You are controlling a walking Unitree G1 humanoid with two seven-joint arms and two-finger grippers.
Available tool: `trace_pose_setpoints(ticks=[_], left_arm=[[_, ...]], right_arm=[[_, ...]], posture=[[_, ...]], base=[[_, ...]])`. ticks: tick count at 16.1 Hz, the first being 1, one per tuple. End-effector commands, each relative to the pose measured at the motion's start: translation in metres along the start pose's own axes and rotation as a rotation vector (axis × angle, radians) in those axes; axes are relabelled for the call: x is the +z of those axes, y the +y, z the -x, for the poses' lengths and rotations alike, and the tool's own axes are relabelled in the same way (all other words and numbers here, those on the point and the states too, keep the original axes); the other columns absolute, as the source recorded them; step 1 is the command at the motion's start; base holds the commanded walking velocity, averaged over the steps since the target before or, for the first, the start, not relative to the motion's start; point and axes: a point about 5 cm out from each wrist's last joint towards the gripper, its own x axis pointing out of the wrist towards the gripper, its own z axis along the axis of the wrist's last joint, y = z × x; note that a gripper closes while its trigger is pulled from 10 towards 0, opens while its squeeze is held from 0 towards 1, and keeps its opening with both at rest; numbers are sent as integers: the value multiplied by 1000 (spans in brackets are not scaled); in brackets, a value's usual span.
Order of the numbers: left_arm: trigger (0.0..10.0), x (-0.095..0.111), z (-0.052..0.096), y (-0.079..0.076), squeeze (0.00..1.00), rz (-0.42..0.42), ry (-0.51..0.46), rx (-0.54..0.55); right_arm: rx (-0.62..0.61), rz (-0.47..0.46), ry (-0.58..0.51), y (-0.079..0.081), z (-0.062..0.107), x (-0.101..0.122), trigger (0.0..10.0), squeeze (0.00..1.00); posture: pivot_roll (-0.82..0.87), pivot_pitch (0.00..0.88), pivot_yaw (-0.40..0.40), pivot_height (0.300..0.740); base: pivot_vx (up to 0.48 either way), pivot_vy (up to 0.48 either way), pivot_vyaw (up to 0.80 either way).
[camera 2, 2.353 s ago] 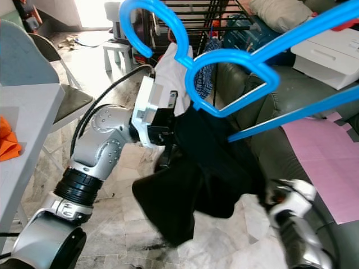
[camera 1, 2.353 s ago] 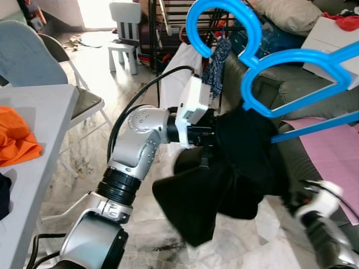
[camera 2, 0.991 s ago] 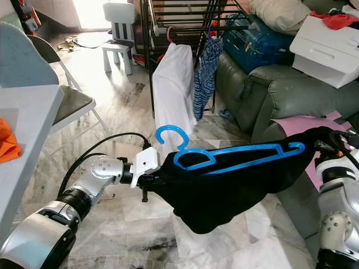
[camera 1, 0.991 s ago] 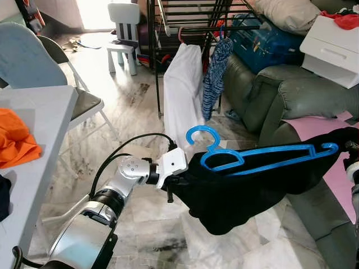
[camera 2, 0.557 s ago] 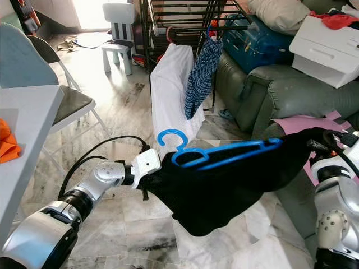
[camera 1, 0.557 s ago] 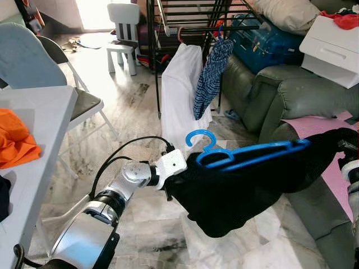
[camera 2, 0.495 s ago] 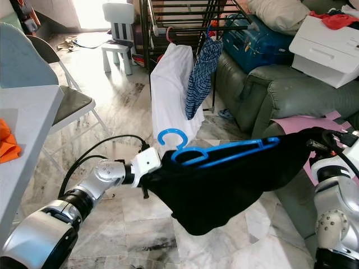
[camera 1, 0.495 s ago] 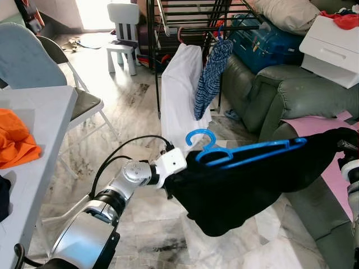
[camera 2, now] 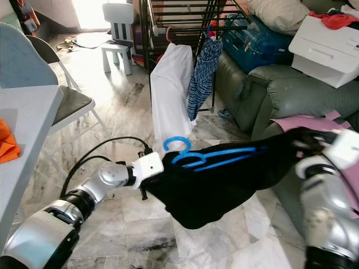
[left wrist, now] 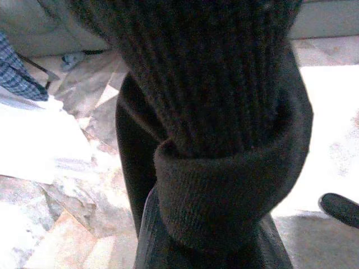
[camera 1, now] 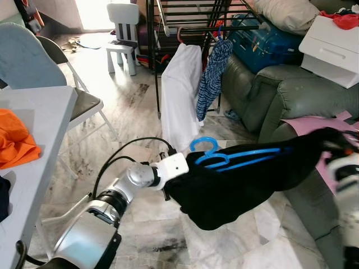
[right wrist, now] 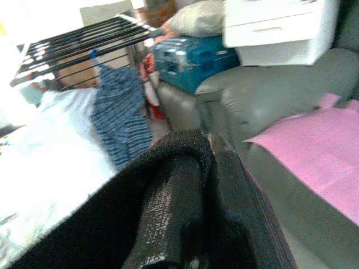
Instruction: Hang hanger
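A blue plastic hanger lies nearly level at knee height above the marble floor, its hook towards my left arm. A black knitted garment is draped over it and sags below. My left gripper is buried in the garment's left end, shut on it; in the left wrist view the ribbed hem wraps over its fingers. My right gripper, blurred, is shut on the garment's right end, and black knit covers its fingers.
A black drying rack stands ahead with a white garment and a blue checked one hanging from it. A green sofa with a pink sheet is to the right. A folding chair and a white table are to the left.
The hanger and garment came down from close to my head to knee height. In the last half second the hanger sank lower and flatter, and my right arm moved with a blur.
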Motion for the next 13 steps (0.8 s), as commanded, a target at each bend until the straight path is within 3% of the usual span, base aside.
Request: trace_pose_setpoints(ticks=[1, 2, 6, 8, 12, 13], left_arm=[[0, 2, -3, 1, 0, 3, 22, 30], [0, 4, -6, 4, 0, 60, 31, 110], [0, 12, -12, 9, 0, 218, 1, 251], [0, 12, -12, 13, 0, 227, 33, 323], [0, 10, -8, 22, 0, 381, 45, 425], [588, 11, -9, 22, 0, 432, 36, 423]], right_arm=[[57, 25, -57, 16, -4, 13, 0, 0], [92, 34, -42, 29, -6, 8, 0, 0], [215, 108, 21, 66, -4, -11, 0, 0], [301, 215, 103, 83, 4, -32, 0, 0], [414, 296, 254, 102, 21, -73, 0, 0], [446, 362, 283, 107, 25, -83, 0, 0]], posture=[[0, 0, -35, 740], [0, 0, -35, 740], [-1, 0, -34, 740], [-2, 0, -34, 740], [-2, 0, -30, 740], [-2, 0, -29, 740]], base=[[0, 0, 0], [0, 0, 0], [0, 0, 0], [0, 0, 0], [0, 0, 0], [0, 0, 0]])
